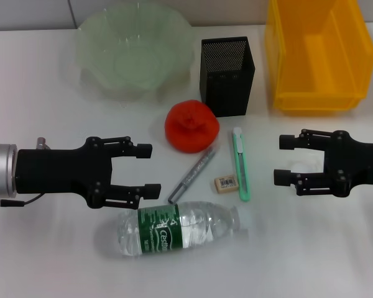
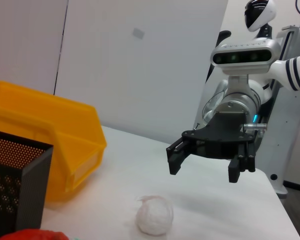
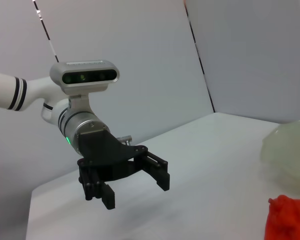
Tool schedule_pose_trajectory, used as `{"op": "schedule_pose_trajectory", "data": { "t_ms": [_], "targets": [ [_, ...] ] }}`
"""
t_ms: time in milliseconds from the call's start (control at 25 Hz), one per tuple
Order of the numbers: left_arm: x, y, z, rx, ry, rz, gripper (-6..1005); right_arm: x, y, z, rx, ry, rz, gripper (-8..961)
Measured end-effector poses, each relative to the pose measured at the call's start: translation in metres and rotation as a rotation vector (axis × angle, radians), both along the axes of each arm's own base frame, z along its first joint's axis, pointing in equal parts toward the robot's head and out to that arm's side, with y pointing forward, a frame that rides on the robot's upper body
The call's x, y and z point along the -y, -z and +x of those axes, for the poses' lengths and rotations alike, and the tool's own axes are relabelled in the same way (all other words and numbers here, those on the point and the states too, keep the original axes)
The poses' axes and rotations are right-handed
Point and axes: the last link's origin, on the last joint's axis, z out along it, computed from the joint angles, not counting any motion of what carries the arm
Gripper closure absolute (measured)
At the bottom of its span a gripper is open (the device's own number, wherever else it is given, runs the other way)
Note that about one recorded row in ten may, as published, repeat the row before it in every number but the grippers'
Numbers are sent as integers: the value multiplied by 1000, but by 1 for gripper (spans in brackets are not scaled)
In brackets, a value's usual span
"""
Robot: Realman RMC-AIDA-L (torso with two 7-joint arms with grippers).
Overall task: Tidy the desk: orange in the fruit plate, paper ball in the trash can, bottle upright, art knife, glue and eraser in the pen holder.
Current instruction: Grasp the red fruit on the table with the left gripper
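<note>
Head view: bottle (image 1: 174, 230) lying flat just below left tool (image 1: 146, 169) — fingers apart; right tool (image 1: 284, 160) likewise apart, empty.

**Both arms level, jaws apart**

The left gripper (image 1: 148, 169) reaches inward from the left, jaws spread and holding nothing. The right gripper (image 1: 283, 160) faces it from the right, jaws likewise spread and holding nothing.

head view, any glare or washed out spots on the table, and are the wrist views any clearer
Head view: the white table is bright, with soft shadows under the bottle and left gripper; the clear fruit plate blends into it. Left wrist view: the right gripper is crisp, the near pen holder softer. Right wrist view: the orange at the edge is blurred.
</note>
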Motion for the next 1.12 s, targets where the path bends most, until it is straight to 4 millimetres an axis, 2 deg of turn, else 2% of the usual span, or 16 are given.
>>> {"op": "schedule_pose_trajectory", "data": {
  "t_ms": [400, 720, 960, 1000, 1120],
  "targets": [
    [-1, 2, -3, -34, -5, -8, 171, -4, 1, -3, 3, -10, 6, 136],
    [-5, 4, 4, -25, 13, -5, 171, -5, 1, -3, 3, -6, 11, 137],
    [-27, 8, 26, 58, -6, 113, 172, -3, 2, 0, 5, 8, 13, 137],
    [-39, 12, 28, 32, -24, 186, 172, -1, 2, 2, 5, 13, 12, 137],
    [-49, 18, 30, -4, -33, 244, 172, 0, 3, 3, 5, 19, 12, 137]
  ]
}}
